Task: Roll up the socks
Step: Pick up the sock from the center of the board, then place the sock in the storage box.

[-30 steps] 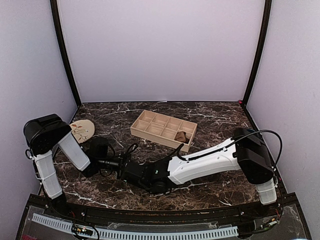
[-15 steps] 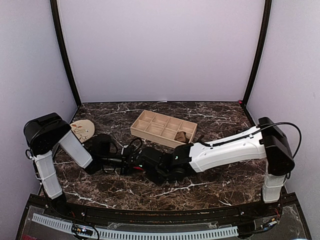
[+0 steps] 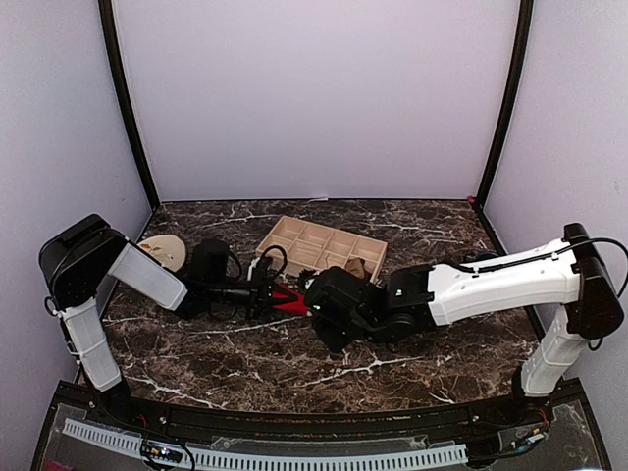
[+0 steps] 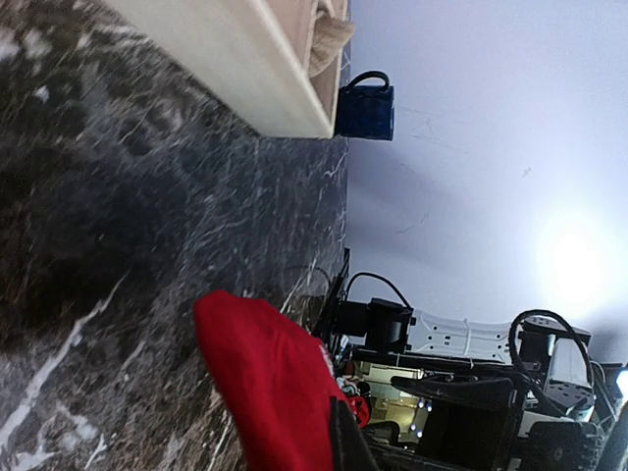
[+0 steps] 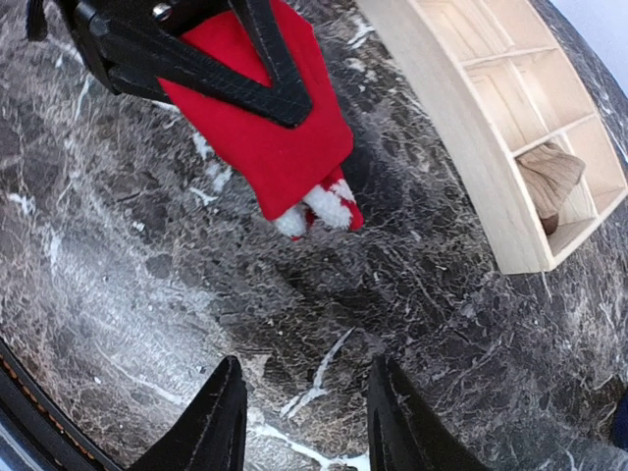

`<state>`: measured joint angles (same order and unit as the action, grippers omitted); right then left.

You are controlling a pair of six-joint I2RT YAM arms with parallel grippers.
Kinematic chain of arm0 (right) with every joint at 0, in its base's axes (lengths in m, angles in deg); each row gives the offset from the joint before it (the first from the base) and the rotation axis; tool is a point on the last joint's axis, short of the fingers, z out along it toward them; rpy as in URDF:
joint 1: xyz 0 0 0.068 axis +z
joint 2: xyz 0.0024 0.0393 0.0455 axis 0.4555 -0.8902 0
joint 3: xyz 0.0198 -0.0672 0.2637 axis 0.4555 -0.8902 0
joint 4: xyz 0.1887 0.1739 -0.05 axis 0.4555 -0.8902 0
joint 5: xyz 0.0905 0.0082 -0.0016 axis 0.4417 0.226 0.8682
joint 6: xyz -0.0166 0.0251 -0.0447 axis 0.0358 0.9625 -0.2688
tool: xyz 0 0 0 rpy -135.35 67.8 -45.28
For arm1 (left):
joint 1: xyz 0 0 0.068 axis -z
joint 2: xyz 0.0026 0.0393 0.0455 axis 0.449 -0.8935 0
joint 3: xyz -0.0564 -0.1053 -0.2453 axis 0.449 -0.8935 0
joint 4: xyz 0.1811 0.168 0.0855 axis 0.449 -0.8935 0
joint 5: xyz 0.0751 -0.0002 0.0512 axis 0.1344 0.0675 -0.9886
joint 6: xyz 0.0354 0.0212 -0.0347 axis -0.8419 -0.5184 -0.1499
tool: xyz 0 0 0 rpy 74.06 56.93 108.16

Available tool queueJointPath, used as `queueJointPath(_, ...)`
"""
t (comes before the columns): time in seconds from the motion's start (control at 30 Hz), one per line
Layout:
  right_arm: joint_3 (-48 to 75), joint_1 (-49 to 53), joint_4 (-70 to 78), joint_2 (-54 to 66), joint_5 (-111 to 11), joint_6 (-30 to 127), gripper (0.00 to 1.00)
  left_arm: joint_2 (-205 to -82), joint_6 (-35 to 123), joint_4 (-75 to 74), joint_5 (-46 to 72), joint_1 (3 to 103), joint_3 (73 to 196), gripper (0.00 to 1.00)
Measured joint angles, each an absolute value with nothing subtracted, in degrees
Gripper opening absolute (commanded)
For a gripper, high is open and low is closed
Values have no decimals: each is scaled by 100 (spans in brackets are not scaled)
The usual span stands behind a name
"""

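There are two socks; one red sock [image 3: 287, 298] with a white tip hangs low over the table [image 3: 245, 363], pinched tight in the left gripper [image 3: 273, 294]; one tan sock [image 3: 354, 269] sits bundled in an end box of the one wooden tray [image 3: 280, 247]; the right gripper [image 5: 304, 417] is partly open beside the red one, holding nothing; open marble runs to the near edge.

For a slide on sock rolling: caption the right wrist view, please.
The left gripper pinches the red sock beside the wooden tray holding the tan sock; right gripper open.

Dark marble table [image 3: 294, 358], plain lilac walls [image 3: 314, 98], black corner posts [image 3: 126, 108]
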<state>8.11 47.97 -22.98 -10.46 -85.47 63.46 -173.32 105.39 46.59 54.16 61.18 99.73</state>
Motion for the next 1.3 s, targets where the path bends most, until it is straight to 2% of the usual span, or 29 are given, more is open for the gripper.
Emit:
queueJointPath(0.43, 387, 4065, -2631, -163, -9284, 7229, 39, -17253, 8897, 2150, 4924, 5858, 12263, 0)
queueJointPath(0.87, 109, 3488, -2672, 158, -9474, 7358, 39, -18875, 7350, -376, 4397, 5613, 15238, 0)
queueJointPath(1.3, 41, 3138, -2421, 127, -9395, 7033, 39, -19258, 6438, -1677, 4058, 5745, 16029, 0)
